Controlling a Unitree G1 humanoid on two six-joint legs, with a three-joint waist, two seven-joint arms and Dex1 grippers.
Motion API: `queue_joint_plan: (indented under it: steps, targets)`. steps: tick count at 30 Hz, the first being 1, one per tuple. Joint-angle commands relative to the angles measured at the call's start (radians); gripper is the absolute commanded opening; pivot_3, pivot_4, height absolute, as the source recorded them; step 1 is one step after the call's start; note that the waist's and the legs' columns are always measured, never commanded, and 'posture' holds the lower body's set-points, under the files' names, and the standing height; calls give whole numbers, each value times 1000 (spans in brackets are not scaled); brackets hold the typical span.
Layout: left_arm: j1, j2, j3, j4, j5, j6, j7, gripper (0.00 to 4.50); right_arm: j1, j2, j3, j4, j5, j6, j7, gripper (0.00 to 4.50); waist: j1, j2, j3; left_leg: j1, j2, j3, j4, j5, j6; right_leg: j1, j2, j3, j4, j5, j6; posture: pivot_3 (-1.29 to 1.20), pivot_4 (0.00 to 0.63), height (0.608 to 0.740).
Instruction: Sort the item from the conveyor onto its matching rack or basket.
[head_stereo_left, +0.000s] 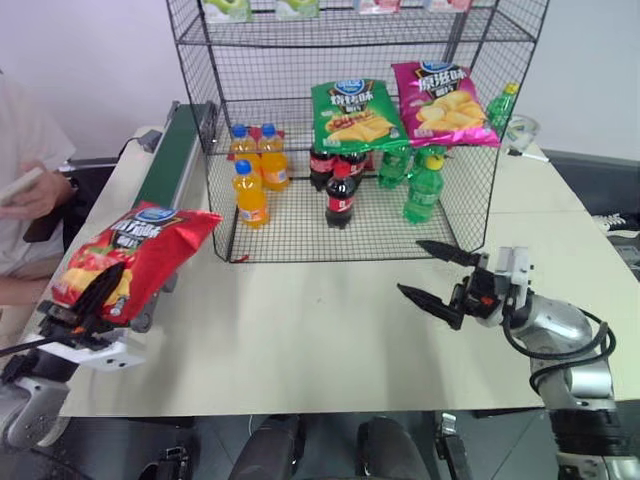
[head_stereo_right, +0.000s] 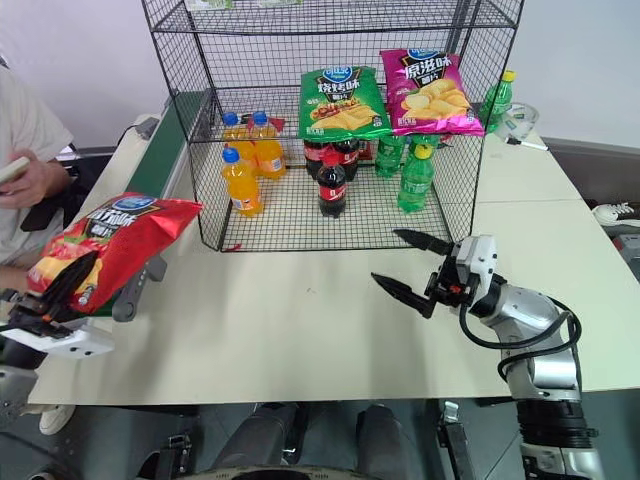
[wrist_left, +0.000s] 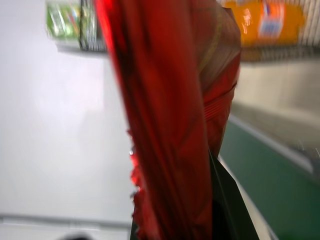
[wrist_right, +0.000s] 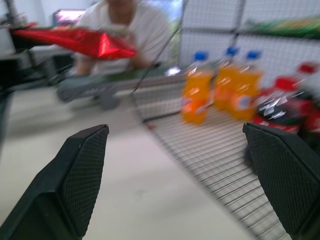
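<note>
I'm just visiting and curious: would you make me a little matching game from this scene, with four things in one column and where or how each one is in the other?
Things:
1. red crisp bag
2. green crisp bag
3. right gripper
4. orange drink bottles

Places or states:
A. fingers spread open above the table
B. standing on the rack's bottom grid, at its left
C. pinched in the left gripper, lifted beside the conveyor
D. leaning inside the rack, next to the pink crisp bag

Pairs: 1-C, 2-D, 3-A, 4-B

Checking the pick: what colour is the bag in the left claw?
Red bag, blue logo on top; clearest in the left eye view.
</note>
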Motion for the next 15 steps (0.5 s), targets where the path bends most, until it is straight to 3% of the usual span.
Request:
queue_joint_plan:
  steps: [1,8,15]
  targets:
    - [-76,-5,-3,-97,-25,27,-60,106,-16,31,-39,-19,-1,-48,-68,4500,1,0,0,0,0,0,0,0,0,0,0,0,0,0,0,0,150,740]
    - [-362,-84,-161,-163,7,112,-172,106,-10,119,-20,-59,-73,-135,-217,4500,3,1,0,0,-1,0,1,1,1,0,0,0,3,0,0,0,150,740]
    - [-655,-224,-329,-40,103,236,-180,106,-9,124,0,-86,-87,-143,-264,4500,-2,2,0,0,-1,0,1,3,0,0,4,0,5,0,0,0,150,740]
